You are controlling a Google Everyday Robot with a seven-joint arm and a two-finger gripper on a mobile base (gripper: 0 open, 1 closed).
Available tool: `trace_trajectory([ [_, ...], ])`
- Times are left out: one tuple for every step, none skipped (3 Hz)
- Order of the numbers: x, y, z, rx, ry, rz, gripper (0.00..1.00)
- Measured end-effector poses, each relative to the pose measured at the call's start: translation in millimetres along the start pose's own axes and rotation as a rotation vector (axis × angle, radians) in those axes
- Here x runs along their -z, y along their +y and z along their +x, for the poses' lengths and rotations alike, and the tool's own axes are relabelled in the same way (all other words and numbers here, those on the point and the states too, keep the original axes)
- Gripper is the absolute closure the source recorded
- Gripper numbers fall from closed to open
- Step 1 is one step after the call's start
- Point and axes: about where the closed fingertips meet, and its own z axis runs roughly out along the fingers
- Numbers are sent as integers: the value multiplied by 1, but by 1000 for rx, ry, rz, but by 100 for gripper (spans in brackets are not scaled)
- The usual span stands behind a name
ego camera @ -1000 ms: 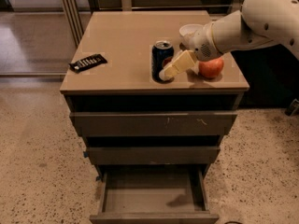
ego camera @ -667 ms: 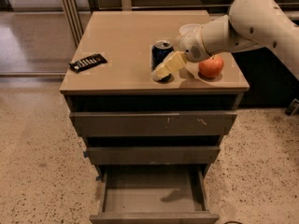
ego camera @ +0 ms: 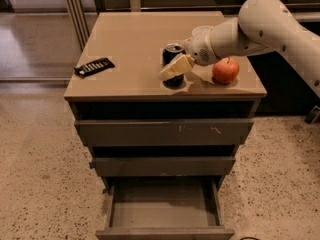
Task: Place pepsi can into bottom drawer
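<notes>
The cream gripper sits at the small dark blue pepsi can near the front edge of the grey-brown cabinet top. A round red apple crowds it just beside, under the arm, and a flat black wrapped snack bar lies well apart. Below, the shallow grey-brown bottom drawer stands pulled out, open from above, with two wider drawer fronts over its rear.

The arm is fat, round and white, like a big tube, with little dark dots on it. Its end is a round white knob. The gripper is pale yellow, right at the pepsi can.
</notes>
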Motion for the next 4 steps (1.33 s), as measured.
trace_trajectory([
  [0,0,0,0,0,0,42],
  [0,0,0,0,0,0,66],
  [0,0,0,0,0,0,88],
  [7,22,-4,39,1,-54,100],
])
